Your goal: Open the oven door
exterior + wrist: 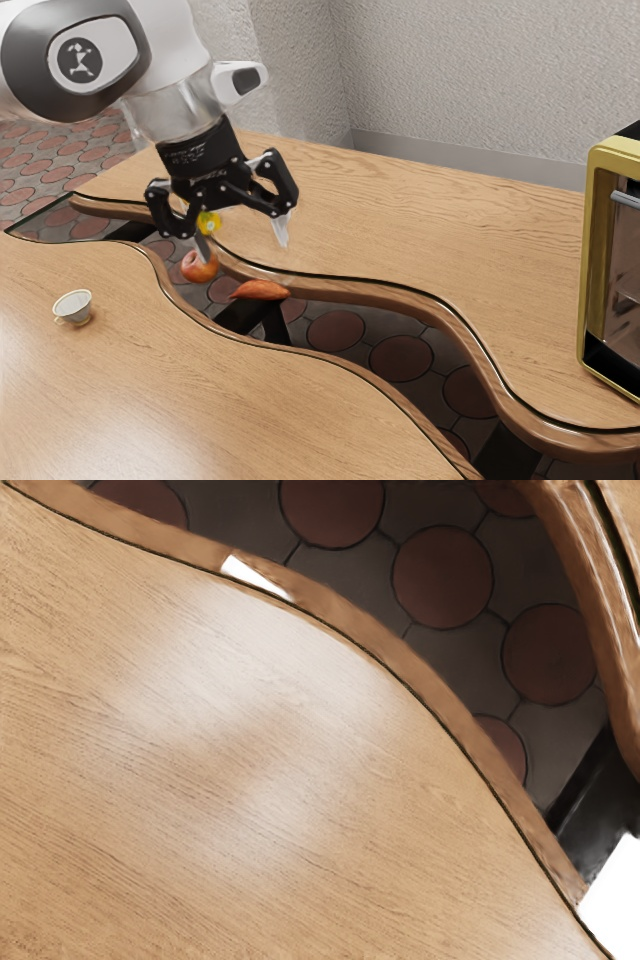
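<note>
The oven (598,250) stands at the exterior view's right edge, partly cut off, with a yellow frame and a dark interior behind its glass. A silver handle (627,201) crosses near the top of its front. Far from it, toward the exterior view's left, my gripper (243,242) hangs above the tables, fingers spread apart and nothing held between them. Beneath my hand, the wrist view has the wooden tabletop (230,740) and its curved edge.
A red-orange apple (199,267), an orange elongated item (261,290) and a yellow item (209,222) are close to the gripper. A small white cup (73,307) sits on the near table (250,400). A winding gap (400,357) with tiled floor below separates the two wooden surfaces.
</note>
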